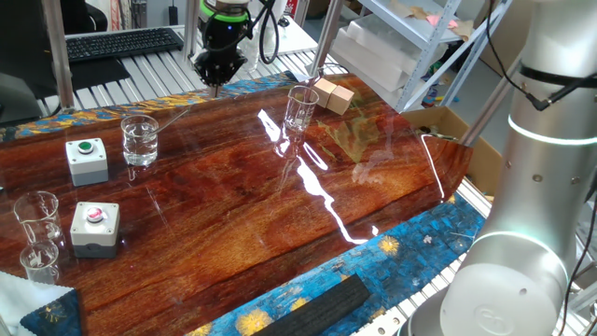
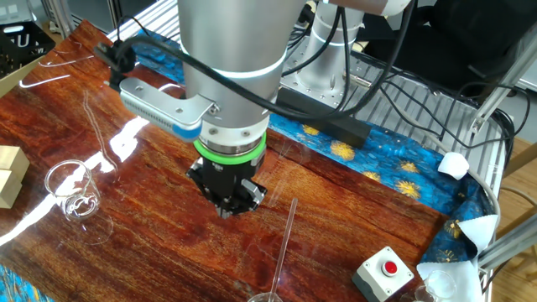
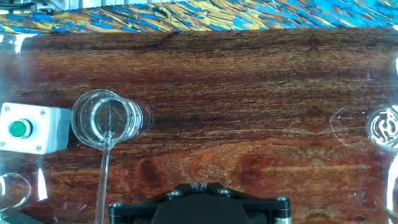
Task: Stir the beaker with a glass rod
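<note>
Tool (image 1: 215, 82) hangs above the table (image 1: 242, 215), its jaws unreadable and holding nothing I can see. Ahead and left, the rod (image 3: 103, 171) leans in the beaker (image 3: 104, 118). Approach step: next needs a pinch on the rod's top.

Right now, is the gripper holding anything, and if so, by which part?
Nothing. The gripper hangs over bare table; the glass rod leans in the beaker, untouched.
</note>
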Available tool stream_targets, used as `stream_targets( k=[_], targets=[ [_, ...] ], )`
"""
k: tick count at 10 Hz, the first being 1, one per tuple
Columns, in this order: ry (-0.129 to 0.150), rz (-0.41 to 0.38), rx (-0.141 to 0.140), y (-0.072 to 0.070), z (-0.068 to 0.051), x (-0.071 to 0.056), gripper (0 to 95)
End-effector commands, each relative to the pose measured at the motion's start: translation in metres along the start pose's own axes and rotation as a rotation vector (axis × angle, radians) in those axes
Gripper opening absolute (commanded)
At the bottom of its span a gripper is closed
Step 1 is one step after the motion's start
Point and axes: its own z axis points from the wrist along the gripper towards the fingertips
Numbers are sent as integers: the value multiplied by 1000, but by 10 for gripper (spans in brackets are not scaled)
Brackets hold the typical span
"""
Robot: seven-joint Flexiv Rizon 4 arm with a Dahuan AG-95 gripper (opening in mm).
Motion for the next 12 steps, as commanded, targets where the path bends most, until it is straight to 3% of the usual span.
stream_targets(
  k=[1, 9, 10, 11, 12],
  targets=[
    [4, 11, 23, -1, 0, 0, 0],
    [54, -12, 14, -1, 0, 0, 0],
    [53, -20, 13, -8, 1, 6, 380],
    [53, -26, 12, -12, 1, 11, 380],
    [55, -20, 11, -15, 1, 17, 570]
  ],
)
